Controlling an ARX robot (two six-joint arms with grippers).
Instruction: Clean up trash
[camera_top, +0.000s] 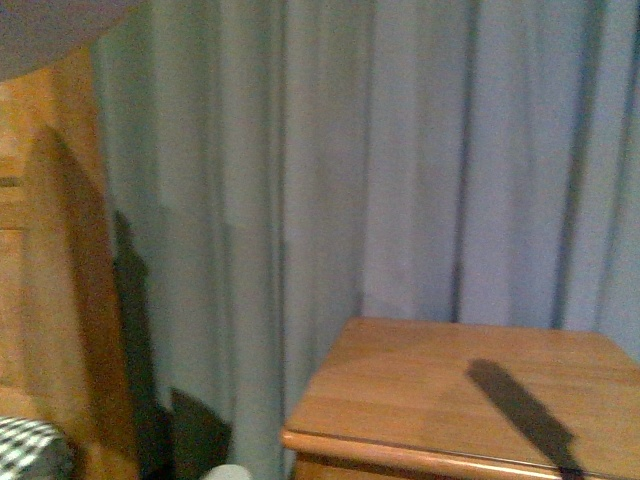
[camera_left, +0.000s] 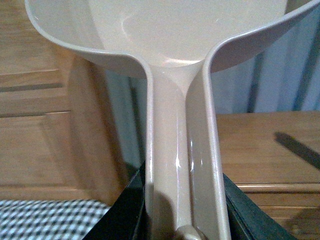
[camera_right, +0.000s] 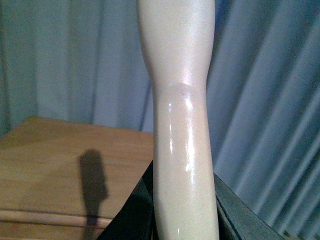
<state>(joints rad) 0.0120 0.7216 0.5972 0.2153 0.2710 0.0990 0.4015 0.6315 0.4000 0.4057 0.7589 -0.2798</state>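
Observation:
The trash is out of view in every frame. In the left wrist view my left gripper (camera_left: 182, 220) is shut on the handle of the pale beige dustpan (camera_left: 170, 35), whose empty scoop spreads out beyond the jaws. In the right wrist view my right gripper (camera_right: 185, 215) is shut on the cream brush handle (camera_right: 180, 100), which runs up out of the frame; its bristles do not show. Neither arm appears in the front view.
A wooden nightstand (camera_top: 460, 400) stands at the front right before grey-blue curtains (camera_top: 350, 150). A wooden bed frame (camera_top: 50, 250) rises at the left, with black-and-white checked fabric (camera_top: 30, 445) at its foot. A long dark shadow (camera_top: 525, 410) crosses the nightstand top.

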